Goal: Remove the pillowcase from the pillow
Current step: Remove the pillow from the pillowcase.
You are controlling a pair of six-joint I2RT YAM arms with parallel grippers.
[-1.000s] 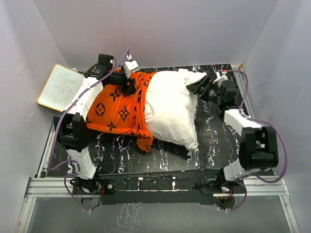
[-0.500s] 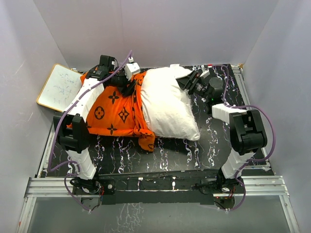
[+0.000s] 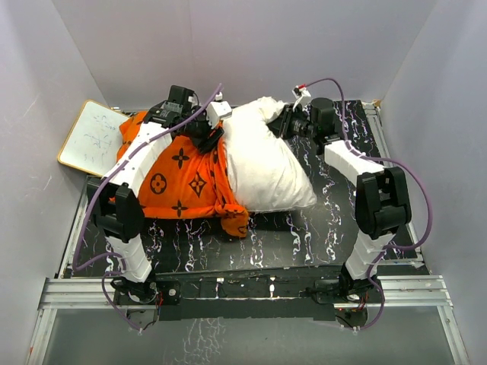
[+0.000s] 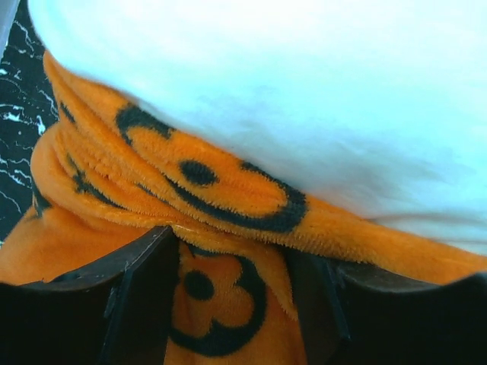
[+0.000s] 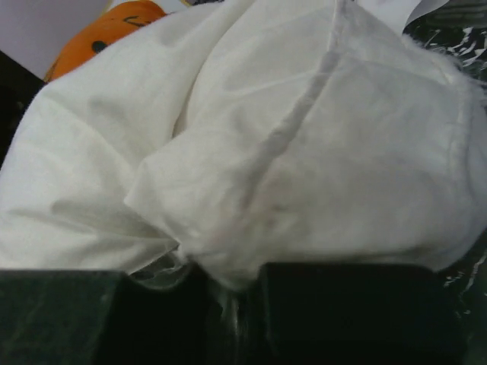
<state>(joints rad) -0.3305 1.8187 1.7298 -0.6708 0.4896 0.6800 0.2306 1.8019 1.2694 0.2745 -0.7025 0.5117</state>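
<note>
Between left gripper (image 3: 208, 135) and right gripper (image 3: 283, 126): pillow (image 3: 266, 167) lies crosswise, bare end at right gripper | right gripper pressed together on pillow's corner | left gripper pinches bunched pillowcase (image 3: 179, 179) hem, cover lying beyond it, away from right gripper | left nearer pillowcase | writing: none legible, monogram motifs only

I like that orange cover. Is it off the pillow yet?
Half off. The cover wraps only the left end of the pillow; the rest is bare white.

Black, white-veined counter (image 3: 304, 239) carries the orange pillowcase (image 3: 179, 182) at left, the white pillow (image 3: 266, 167) centre, a white board (image 3: 91, 137) far left.
</note>
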